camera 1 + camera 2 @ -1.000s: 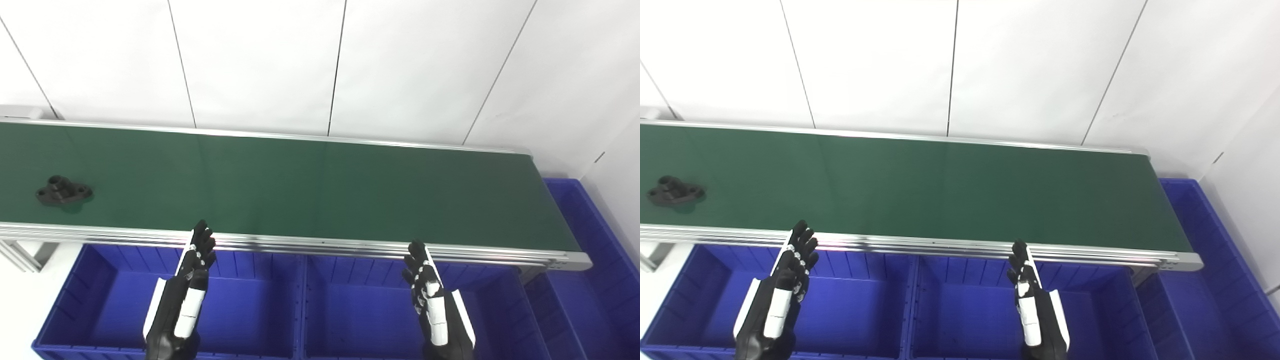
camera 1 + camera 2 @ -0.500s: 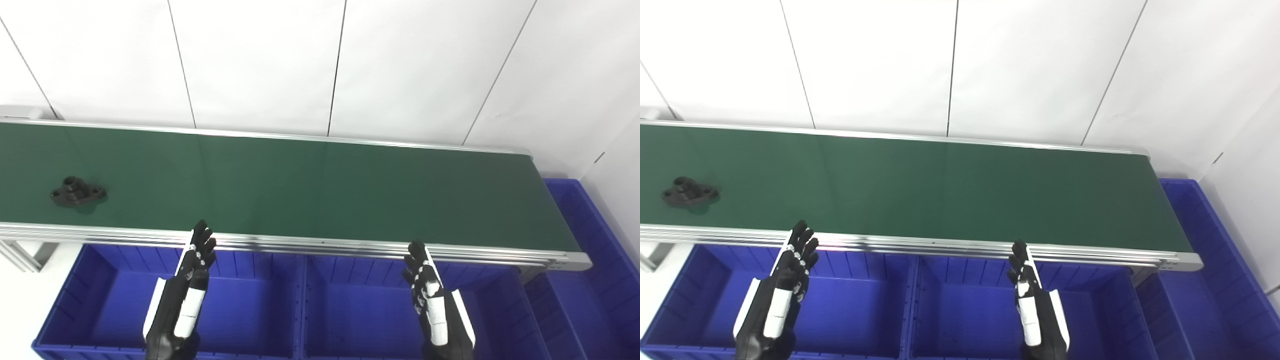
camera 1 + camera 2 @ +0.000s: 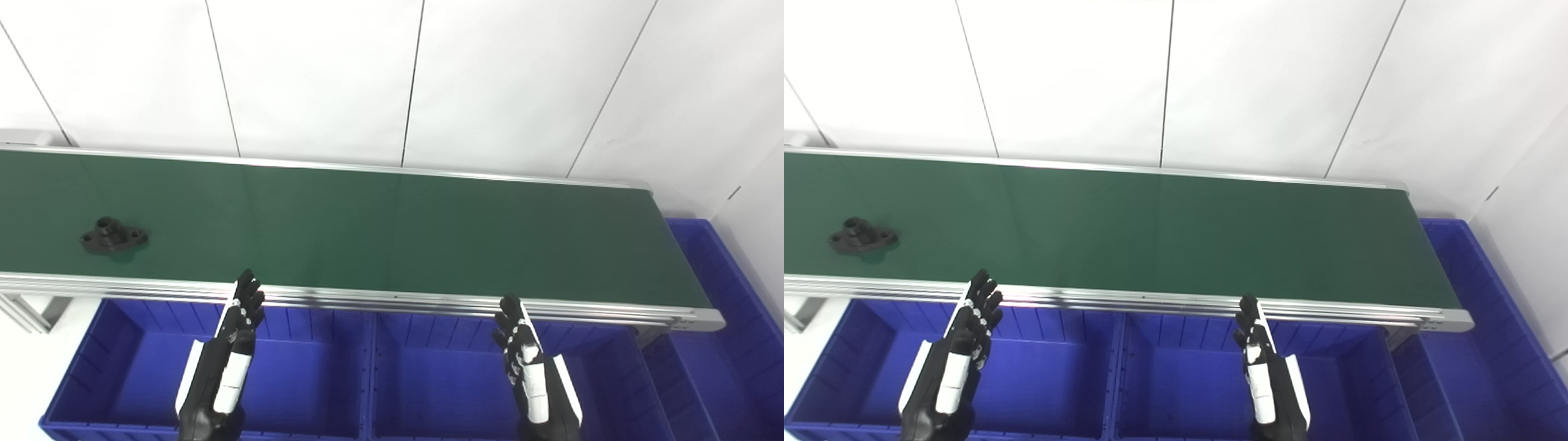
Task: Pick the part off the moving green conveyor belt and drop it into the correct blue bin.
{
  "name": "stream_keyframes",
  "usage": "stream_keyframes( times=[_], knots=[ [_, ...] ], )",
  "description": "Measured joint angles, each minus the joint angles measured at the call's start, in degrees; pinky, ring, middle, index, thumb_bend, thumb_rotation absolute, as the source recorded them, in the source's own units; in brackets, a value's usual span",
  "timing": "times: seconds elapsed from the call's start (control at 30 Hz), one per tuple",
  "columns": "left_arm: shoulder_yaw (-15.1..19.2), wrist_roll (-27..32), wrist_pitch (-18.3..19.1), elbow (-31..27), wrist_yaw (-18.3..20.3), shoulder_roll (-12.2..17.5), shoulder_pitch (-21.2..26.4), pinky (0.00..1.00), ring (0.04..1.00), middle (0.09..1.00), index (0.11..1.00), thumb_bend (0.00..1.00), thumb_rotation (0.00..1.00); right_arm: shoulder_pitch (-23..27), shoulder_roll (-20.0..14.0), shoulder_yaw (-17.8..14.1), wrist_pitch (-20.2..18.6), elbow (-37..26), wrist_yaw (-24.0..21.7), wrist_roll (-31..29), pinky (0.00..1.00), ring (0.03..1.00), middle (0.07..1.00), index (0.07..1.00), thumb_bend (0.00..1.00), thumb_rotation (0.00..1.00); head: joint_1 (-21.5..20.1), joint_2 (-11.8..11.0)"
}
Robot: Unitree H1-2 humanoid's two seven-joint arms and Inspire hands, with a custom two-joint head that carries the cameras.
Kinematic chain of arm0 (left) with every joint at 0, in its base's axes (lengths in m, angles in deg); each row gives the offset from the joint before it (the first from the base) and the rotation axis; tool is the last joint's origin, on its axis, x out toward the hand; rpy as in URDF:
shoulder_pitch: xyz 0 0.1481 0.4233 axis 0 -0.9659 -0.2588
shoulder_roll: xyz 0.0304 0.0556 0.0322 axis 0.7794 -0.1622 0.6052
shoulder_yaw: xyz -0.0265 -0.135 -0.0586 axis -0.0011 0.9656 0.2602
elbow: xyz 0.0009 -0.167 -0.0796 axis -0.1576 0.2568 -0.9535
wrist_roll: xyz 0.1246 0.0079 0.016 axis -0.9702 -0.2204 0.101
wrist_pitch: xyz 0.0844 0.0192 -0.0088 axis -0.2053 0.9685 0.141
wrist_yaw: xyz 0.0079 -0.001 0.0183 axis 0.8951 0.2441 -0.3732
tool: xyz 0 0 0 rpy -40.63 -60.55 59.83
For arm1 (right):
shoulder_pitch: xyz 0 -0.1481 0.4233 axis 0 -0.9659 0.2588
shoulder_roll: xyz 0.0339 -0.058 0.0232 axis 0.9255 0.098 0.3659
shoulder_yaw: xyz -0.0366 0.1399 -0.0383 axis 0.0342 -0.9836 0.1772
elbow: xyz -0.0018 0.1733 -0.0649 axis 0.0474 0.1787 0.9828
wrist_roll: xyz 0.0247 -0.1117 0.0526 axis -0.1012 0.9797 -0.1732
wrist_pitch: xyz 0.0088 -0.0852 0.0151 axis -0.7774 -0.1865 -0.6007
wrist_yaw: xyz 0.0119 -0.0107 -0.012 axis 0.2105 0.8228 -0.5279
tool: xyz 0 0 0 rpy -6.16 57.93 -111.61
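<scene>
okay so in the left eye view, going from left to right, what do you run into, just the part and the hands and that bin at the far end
Black part on the green belt → left hand → right hand → blue bin at the belt's right end.

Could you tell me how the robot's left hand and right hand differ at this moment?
The left hand hangs over the left blue bin, while the right hand hangs over the middle blue bin. The left hand is much nearer the black part on the green belt; the right hand is far from it. The left hand's fingertips reach the belt's metal rail; the right's reach it too. Both are open, empty and point toward the belt.
</scene>
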Motion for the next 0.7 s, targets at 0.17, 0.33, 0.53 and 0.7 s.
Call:
stream_keyframes(
  times=[0.17,0.33,0.53,0.7],
  knots=[
    [0.0,0.0,0.0,0.0,0.0,0.0,0.0,1.0,0.99,1.0,1.0,0.76,0.89,0.0,-0.03,0.0,-0.02,0.0,0.0,0.0,0.97,1.0,1.0,1.0,0.77,0.99,0.0,0.0],
    [-0.01,0.01,0.0,0.0,0.0,0.0,-0.01,1.0,0.988,1.0,1.0,0.75,0.89,0.0,-0.06,0.04,-0.04,0.0,-0.02,-0.02,0.97,1.0,1.0,1.0,0.76,1.0,-0.09,0.09],
    [-0.01,0.01,0.0,0.0,0.0,0.0,-0.01,1.0,0.986,1.0,1.0,0.74,0.89,0.01,-0.21,0.08,-0.05,0.0,-0.05,-0.04,0.97,1.0,1.0,1.0,0.76,1.0,-0.09,0.09],
    [0.0,0.01,0.0,-0.01,0.02,0.03,-0.01,1.0,0.988,1.0,1.0,0.74,0.88,0.01,-0.21,0.08,-0.05,0.0,-0.04,-0.04,0.97,1.0,1.0,1.0,0.77,1.0,-0.09,0.18]
  ],
)
